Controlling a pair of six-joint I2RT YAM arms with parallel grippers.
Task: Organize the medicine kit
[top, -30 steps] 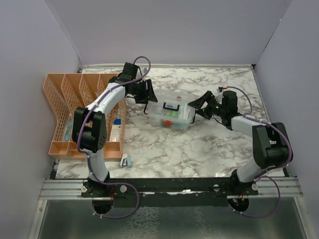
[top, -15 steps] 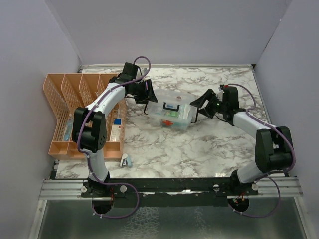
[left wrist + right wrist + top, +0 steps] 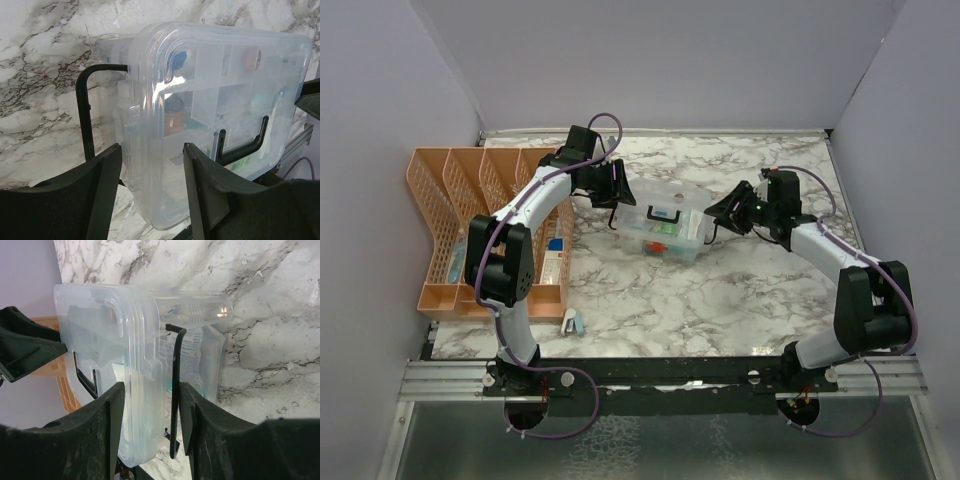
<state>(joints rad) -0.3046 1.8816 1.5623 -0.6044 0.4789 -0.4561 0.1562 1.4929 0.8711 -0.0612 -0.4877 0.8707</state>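
Two arms reach over a marble table (image 3: 720, 290) whose left side holds an orange lattice organizer (image 3: 440, 200). It stands where it stood a second ago. The left arm (image 3: 535, 205) has not shifted since then. The right arm (image 3: 820, 245) has moved its elbow slightly outward and raised its gripper a little.

The medicine kit (image 3: 665, 225) sits at the table's centre between both wrists, lid on, in the same spot as before. The left gripper (image 3: 151, 150) grasps the kit's left end, one finger on each side of the clear corner, just as it did earlier.

The right gripper (image 3: 151, 387) gaped wide a second ago. Now its fingers have drawn in around the lid's right edge and the black wire clip (image 3: 175, 365). I cannot tell whether they already press on them.

The black handle (image 3: 242, 145) lies flat on the lid. A small grey item (image 3: 572, 321) rests near the front edge, unmoved.
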